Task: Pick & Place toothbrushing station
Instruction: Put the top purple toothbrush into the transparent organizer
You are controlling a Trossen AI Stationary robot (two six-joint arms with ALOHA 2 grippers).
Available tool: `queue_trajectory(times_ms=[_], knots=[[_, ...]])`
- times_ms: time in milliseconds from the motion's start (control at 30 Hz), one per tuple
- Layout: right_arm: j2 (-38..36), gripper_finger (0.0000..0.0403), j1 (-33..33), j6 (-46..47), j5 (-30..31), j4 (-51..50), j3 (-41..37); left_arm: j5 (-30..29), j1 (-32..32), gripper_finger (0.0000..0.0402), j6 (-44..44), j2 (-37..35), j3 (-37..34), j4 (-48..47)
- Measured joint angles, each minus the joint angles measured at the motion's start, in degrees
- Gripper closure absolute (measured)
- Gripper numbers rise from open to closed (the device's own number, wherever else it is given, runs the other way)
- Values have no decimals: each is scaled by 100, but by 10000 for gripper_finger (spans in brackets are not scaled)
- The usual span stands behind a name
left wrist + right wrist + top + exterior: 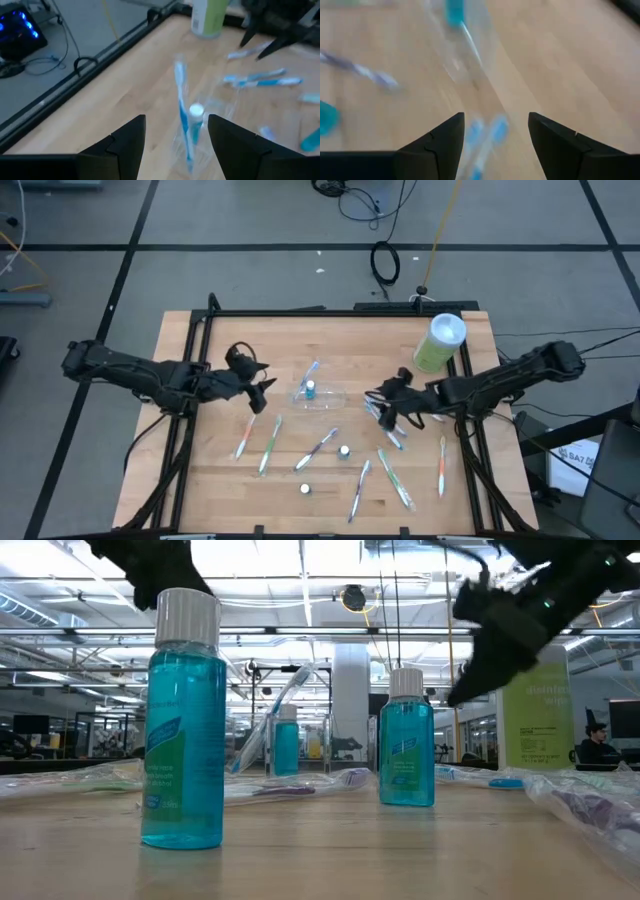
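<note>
- Both claws were spread and held nothing. The left gripper (262, 387) hovered just short of the clear cup (318, 396), and the right gripper (385, 406) hung over a small cluster of toothbrushes (384, 423) on the far side of that cup.
- Right ahead of the left claw, between its open fingers (127, 142) in its own wrist view, the cup (192, 145) lay with a blue toothbrush (183, 107) and a small teal bottle (195, 120) inside it. The brush's long axis ran roughly straight away from the claw, head at the far end.
- From above, that brush (311, 372) slanted out of the cup towards the table's back edge.
- Below the right claw, pale blue handles (487, 140) lay nearly in line with its reach; blur hid which end was the head.
- My guess was that the step in hand was picking a brush. It would go best with the fingers set across the handle, not along it, and lowered gently so the thin handle does not roll.
- Farther from both claws, more brushes (267, 444) lay scattered at mixed angles towards the front edge, with two small bottles (344, 451) standing among them.
- Beyond the right claw stood the green canister (439, 343), near the back corner.
</note>
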Motion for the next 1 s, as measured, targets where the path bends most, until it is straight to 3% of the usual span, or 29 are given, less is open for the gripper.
queue_trajectory(times_ms=[167,367,633,833,1000], knots=[[-187,190,-146,617,-66,-1369,0,161,-7,178,202,-21,0,-14],[-263,190,-245,1519,-730,-2312,-128,194,-4,178,242,-19,0,-9],[-261,190,-243,2164,-929,-2304,-757,198,-4,178,289,-19,0,-9],[-292,193,-241,2232,-897,-1658,-1229,207,-4,178,242,-19,0,-9],[-279,225,-243,2364,-908,-1295,-1547,207,-5,179,240,-19,0,-8]])
